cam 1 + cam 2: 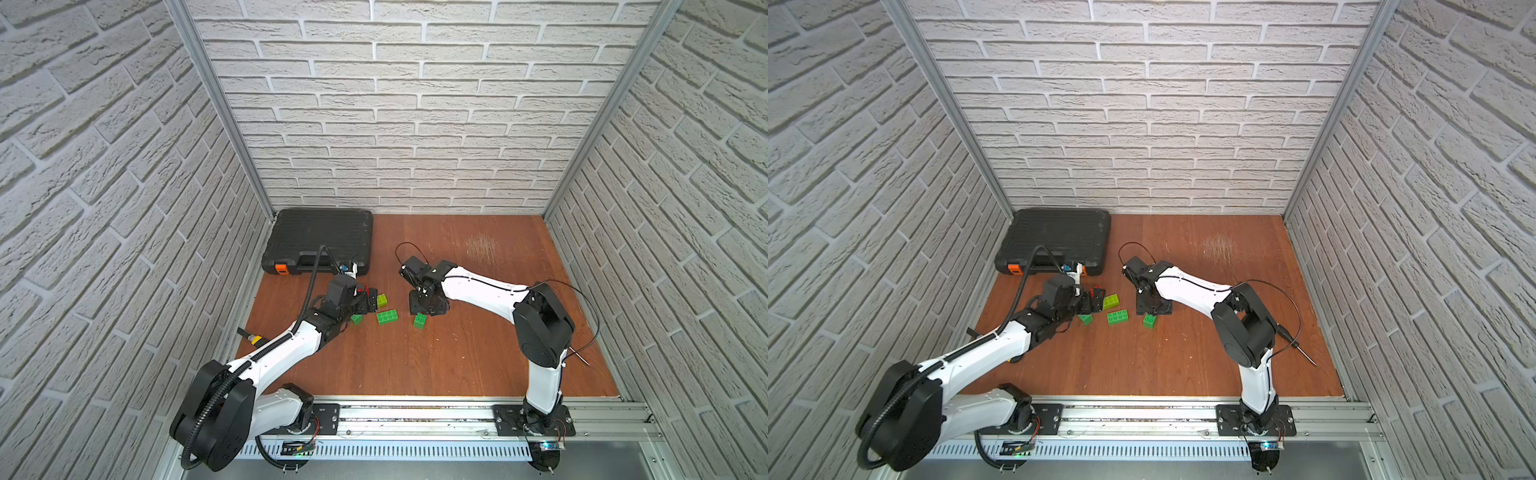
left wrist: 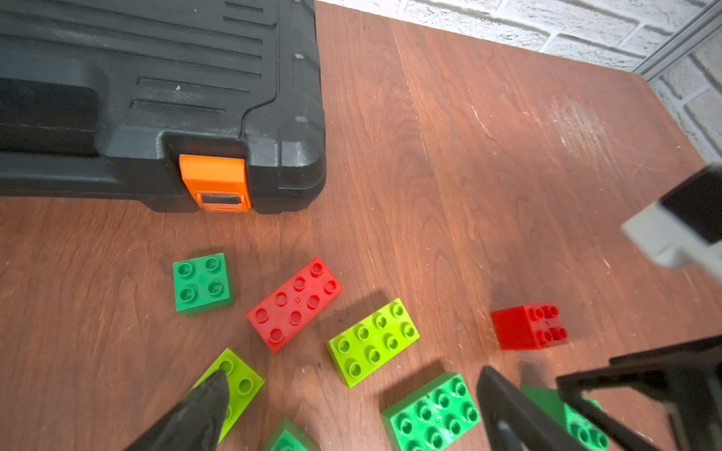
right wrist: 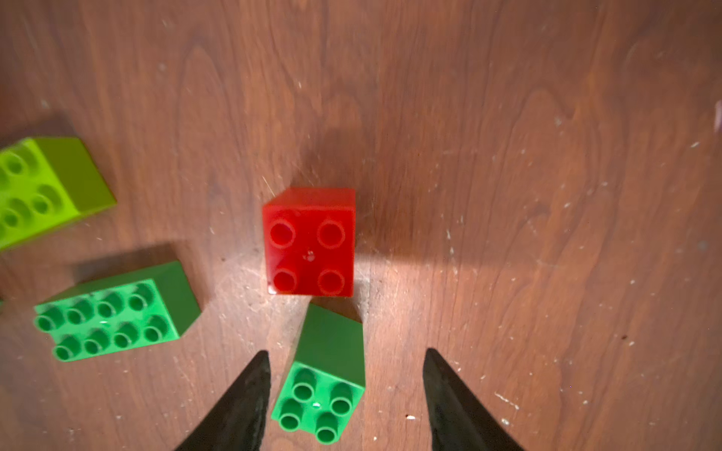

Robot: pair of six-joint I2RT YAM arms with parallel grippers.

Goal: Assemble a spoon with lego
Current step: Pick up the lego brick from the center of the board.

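Observation:
Loose lego lies on the wooden table: a red oblong [image 2: 295, 303], a lime oblong [image 2: 373, 342], a green oblong [image 2: 431, 414], a green square [image 2: 203, 283], a red square [image 3: 310, 242] and a lime brick [image 2: 238, 384]. No joined spoon is in view. My left gripper [image 2: 351, 377] hangs open over the cluster, one fingertip [image 2: 218, 380] above the lime brick. My right gripper [image 3: 345, 355] points down with its jaws apart around a dark green square brick [image 3: 324, 384]. One finger is close beside that brick and the other stands clear of it. In both top views this brick [image 1: 420, 321] rests on the table.
A black toolcase [image 1: 320, 241] with orange latches lies at the back left, close behind the bricks. Brick-pattern walls enclose the table on three sides. Bare wood [image 1: 478, 357] stretches in front of and to the right of the bricks.

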